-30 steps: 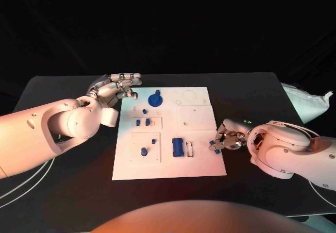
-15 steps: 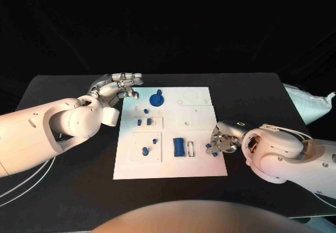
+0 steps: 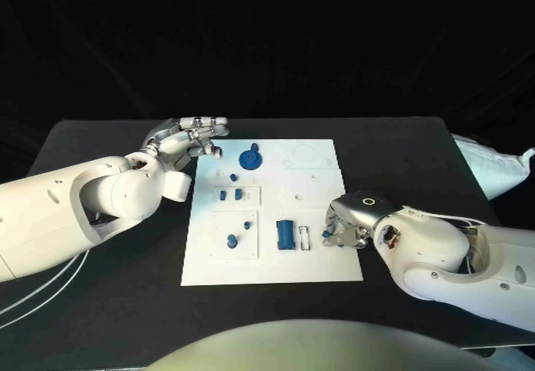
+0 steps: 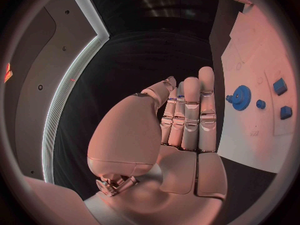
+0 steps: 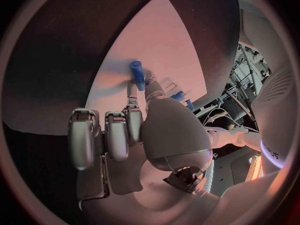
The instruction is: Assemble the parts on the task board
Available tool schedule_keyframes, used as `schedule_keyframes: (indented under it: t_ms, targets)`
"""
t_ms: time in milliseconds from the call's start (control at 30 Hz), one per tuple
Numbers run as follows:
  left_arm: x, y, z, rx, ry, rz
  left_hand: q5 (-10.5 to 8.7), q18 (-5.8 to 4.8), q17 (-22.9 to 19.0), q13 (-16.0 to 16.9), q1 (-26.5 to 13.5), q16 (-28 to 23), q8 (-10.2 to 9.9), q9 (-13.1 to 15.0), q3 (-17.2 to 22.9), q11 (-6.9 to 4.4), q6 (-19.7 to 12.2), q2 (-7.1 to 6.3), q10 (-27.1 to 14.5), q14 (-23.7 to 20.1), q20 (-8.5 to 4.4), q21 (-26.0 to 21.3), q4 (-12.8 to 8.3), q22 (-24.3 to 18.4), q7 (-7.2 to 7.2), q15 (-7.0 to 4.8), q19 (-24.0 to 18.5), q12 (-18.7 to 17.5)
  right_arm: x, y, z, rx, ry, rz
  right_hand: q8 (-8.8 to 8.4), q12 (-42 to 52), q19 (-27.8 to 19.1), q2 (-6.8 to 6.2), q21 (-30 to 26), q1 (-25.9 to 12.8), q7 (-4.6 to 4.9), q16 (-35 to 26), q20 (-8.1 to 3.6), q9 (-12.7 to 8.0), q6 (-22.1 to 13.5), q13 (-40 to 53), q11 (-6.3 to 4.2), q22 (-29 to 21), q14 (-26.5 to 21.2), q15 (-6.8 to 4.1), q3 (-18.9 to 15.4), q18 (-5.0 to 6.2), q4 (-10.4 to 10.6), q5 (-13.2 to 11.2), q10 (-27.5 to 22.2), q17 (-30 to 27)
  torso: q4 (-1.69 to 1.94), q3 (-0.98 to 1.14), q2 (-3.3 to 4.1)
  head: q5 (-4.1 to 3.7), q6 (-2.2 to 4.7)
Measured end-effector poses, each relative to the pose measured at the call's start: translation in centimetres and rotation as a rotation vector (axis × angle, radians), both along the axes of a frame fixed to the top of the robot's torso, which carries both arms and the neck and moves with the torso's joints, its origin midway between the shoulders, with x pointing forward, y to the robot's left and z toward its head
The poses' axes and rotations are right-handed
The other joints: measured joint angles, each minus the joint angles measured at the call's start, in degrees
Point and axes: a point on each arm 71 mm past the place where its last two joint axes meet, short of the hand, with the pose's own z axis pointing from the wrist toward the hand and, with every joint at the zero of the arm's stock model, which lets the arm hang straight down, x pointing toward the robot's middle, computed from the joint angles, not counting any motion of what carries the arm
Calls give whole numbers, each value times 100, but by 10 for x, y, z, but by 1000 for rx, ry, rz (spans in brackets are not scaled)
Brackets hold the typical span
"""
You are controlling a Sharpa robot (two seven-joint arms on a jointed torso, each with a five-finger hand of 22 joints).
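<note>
- Right hand (image 3: 343, 232) pinches a small blue peg (image 5: 136, 74) over the task board (image 3: 318, 267), lower right — insertion step, I judge
- Left hand (image 3: 187, 139) rests open, upper left — next, align peg with its hole

The head view looks steeply down on the black table (image 3: 111, 309) from the robot's side, taking in the whole task board (image 3: 318, 267). Each wrist view sits close behind its own hand, left hand (image 4: 181, 125) and right hand (image 5: 125, 130), facing along the fingers. All three share the task board's white surface
</note>
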Motion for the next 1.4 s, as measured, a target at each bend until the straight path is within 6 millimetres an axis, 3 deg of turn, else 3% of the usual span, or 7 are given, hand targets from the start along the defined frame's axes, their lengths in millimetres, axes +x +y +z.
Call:
schedule_keyframes:
  t_ms: [233, 367, 667, 1067, 1267, 1400]
  targets:
    - [0, -1, -1, 2, 1, -2, 0, 0, 0, 0, 0, 2, 0, 0, 0, 0, 0, 0, 0, 0, 0, 0, 0, 0, 0, 0, 0, 0, -3, -1, -1, 60, 6, -16, -83, -2, 0, 5, 0, 1, -24, 0, 0, -34, 23, -1, 11, 0, 0, 0, 347, 0, -1, 643, -8, -1, 1, -1, 1, 3, 6]
    - [0, -1, -1, 2, 1, -4, 0, 0, 0, -1, 0, 2, 0, 0, 0, 0, 0, 0, 0, 0, 0, 0, 0, 0, 0, 0, 0, 0, -2, -7, -1, 146, 41, -63, -170, -16, 0, 98, 0, -91, -15, 0, 0, -85, 11, -2, 18, -1, 0, 1, 561, 0, 53, 900, -1, -1, 2, -7, 1, 14, 2]
    - [0, -2, -1, 4, 3, -6, 0, 0, 0, -1, 0, 2, -1, 0, 0, 20, -21, 0, -20, -29, 0, 0, 0, 1, 21, -13, 0, 0, 4, -12, 4, 328, 136, -162, -208, -17, 0, 112, -23, -105, 14, 0, 0, -80, -19, -6, 19, -1, 1, 1, 892, 0, 39, 940, -1, -1, 7, -11, 1, 27, -7]
    - [0, -2, -1, 4, 4, -8, 0, 0, -4, -2, 0, 2, -1, 0, 0, 21, -21, 0, -21, -30, 0, 0, 0, 1, 20, -13, 0, 0, 4, -9, 6, 436, 176, -222, -265, -34, 0, 129, -22, -122, 45, 0, 0, -86, -51, -14, 29, -2, 1, 1, 1190, 0, 38, 963, -10, -2, 3, -7, 0, 38, -9]
    - [-1, -2, -1, 4, 4, -10, 0, -1, -4, -2, 0, 2, -1, 0, 0, 21, -21, 0, -21, -30, 0, 0, 0, 1, 20, -12, 0, 0, 6, -3, 6, 470, 207, -254, -290, -34, 0, 210, -22, -258, 62, 0, 0, -85, -22, -17, 29, -2, 1, 1, 1334, 0, 148, 984, -11, -2, 3, -11, -2, 46, -10]
    - [-1, -3, -1, 4, 4, -11, 0, -1, -4, -2, 0, 2, -1, 0, 0, 21, -21, 0, -21, -30, 0, 0, 0, 1, 20, -12, 0, 0, 6, 0, 4, 475, 230, -277, -224, -36, 0, 133, -22, -513, 90, 0, 0, -68, 10, -372, 7, -2, 2, 0, 1428, 0, 241, 1048, 11, -2, 3, -11, -1, 51, -10]
